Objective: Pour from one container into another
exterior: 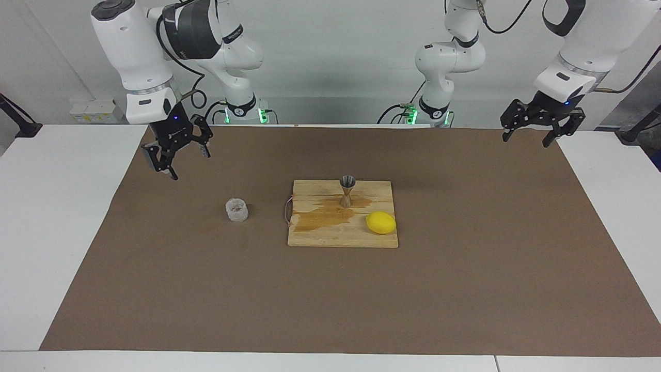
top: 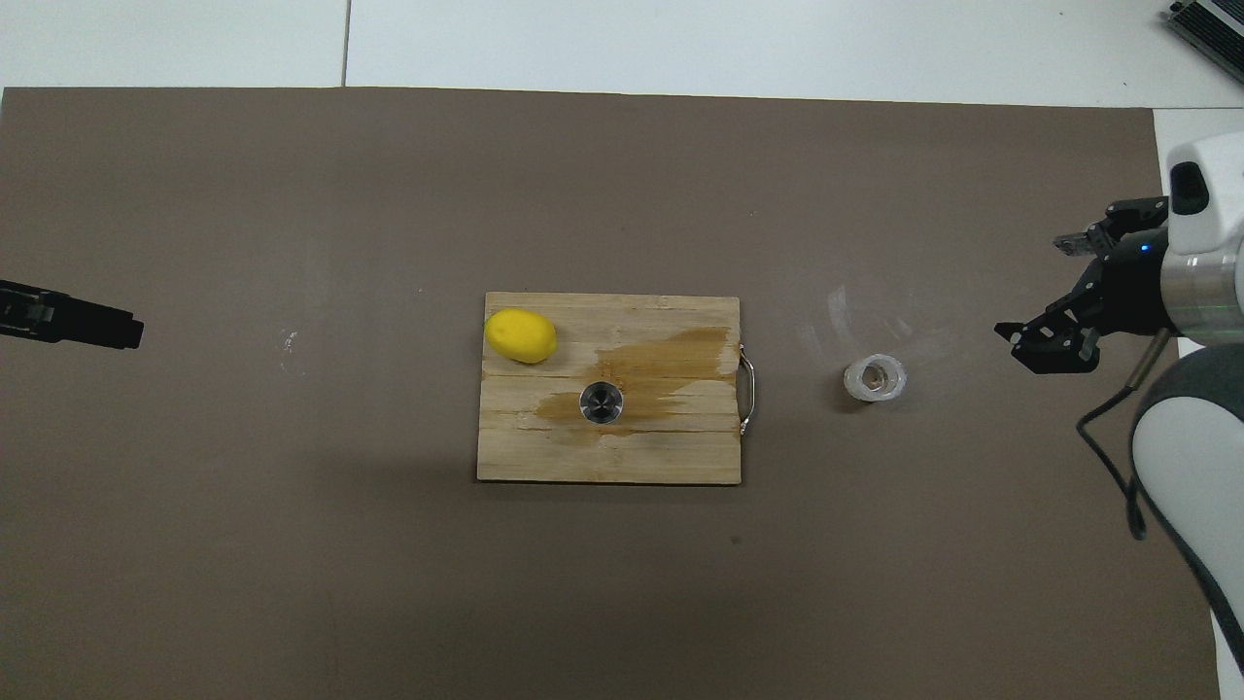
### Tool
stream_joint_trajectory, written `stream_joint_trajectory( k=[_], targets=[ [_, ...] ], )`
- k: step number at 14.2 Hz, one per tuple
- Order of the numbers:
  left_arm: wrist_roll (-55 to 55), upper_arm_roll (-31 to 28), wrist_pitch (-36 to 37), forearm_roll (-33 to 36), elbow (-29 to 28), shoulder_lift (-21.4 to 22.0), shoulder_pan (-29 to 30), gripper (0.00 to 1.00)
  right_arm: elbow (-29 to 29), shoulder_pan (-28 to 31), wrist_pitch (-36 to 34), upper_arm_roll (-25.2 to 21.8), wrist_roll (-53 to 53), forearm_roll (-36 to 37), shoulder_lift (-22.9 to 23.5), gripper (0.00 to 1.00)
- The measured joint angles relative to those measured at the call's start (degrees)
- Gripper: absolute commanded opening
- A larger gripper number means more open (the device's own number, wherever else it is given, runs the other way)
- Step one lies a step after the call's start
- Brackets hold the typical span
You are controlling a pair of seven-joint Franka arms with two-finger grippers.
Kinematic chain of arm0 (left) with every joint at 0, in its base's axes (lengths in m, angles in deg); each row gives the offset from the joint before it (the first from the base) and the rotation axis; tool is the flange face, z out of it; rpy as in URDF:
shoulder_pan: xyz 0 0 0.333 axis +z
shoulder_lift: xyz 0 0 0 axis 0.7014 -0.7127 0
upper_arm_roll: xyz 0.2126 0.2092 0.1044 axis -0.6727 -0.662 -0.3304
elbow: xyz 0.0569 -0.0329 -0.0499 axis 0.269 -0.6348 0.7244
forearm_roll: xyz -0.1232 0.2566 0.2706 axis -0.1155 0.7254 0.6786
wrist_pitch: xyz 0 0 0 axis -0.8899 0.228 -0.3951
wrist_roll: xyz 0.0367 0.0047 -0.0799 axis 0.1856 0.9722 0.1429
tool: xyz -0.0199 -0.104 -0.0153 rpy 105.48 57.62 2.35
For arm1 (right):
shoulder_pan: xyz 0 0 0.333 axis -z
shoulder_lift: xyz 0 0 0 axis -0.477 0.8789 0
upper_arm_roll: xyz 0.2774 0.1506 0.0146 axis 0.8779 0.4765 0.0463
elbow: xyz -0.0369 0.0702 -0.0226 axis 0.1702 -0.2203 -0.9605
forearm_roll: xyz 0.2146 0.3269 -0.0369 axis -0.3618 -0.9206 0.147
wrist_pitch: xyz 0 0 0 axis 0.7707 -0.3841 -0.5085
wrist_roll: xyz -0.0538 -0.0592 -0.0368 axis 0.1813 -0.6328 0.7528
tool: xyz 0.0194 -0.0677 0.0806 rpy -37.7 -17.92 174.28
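Observation:
The squat clear glass cup (exterior: 237, 210) (top: 875, 378) stands upright on the brown mat, beside the board toward the right arm's end. The steel jigger (exterior: 347, 190) (top: 602, 402) stands upright on the wooden board (exterior: 341, 237) (top: 603, 462), in a wet brown stain. My right gripper (exterior: 181, 163) (top: 1038, 290) hangs open and empty above the mat's edge at the right arm's end, well apart from the cup. My left gripper (exterior: 526, 140) (top: 97, 326) waits open and empty, raised over the mat's edge at the left arm's end.
A yellow lemon (exterior: 381, 222) (top: 521, 335) lies on the board's corner, farther from the robots than the jigger. A metal handle (top: 746, 393) sticks out of the board's edge toward the cup. The brown mat (exterior: 465, 289) covers most of the white table.

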Motion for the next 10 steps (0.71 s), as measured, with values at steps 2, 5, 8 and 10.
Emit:
stream_joint_trajectory(
  k=[2, 5, 8, 10],
  targets=[
    [0.00, 0.00, 0.00, 0.00, 0.00, 0.00, 0.00, 1.00, 1.32, -0.52, -1.84, 0.05, 10.45, 0.22, 0.05, 1.00],
    [0.00, 0.01, 0.00, 0.00, 0.00, 0.00, -0.01, 1.00, 3.90, -0.54, -5.96, 0.06, 24.46, 0.30, 0.53, 1.00],
    [0.00, 0.01, 0.00, 0.00, 0.00, 0.00, -0.04, 1.00, 6.50, -0.54, -10.87, 0.05, 37.40, 2.66, 0.87, 1.00],
    [0.00, 0.03, 0.00, 0.00, 0.00, 0.00, -0.07, 1.00, 8.50, -0.54, -14.62, 0.05, 44.87, 3.74, 0.95, 1.00]
  ],
)
